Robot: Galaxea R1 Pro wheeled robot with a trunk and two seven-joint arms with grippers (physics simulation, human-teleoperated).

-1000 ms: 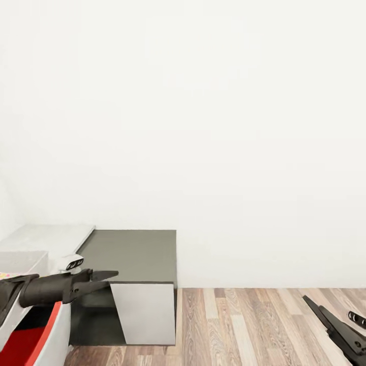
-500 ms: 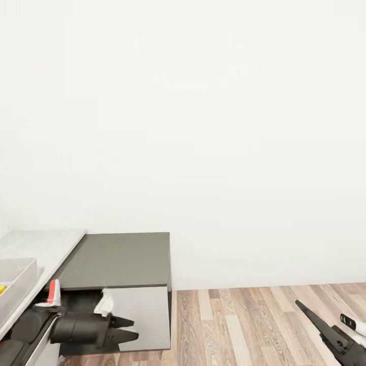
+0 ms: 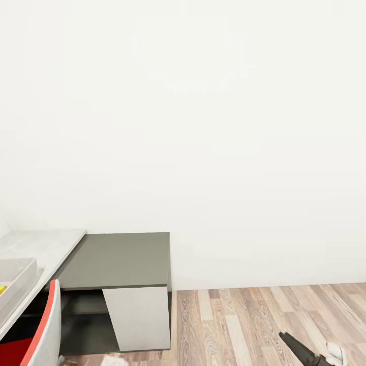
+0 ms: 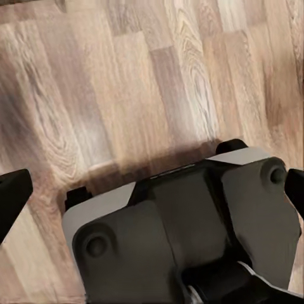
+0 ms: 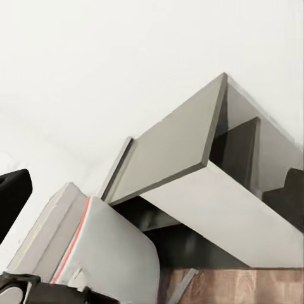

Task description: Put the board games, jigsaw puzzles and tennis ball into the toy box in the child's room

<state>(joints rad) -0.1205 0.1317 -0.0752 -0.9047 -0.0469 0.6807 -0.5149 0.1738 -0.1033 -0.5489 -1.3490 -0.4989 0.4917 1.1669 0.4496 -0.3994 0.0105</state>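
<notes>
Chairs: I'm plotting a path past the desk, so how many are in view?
1: a red chair at the head view's lower left, beside the desk. Others may be out of frame.

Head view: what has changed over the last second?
The left arm, earlier raised in front of the chair, has dropped out of frame. The right tool has sunk lower. The view shifted slightly at first. The table and toy box stayed put.
</notes>
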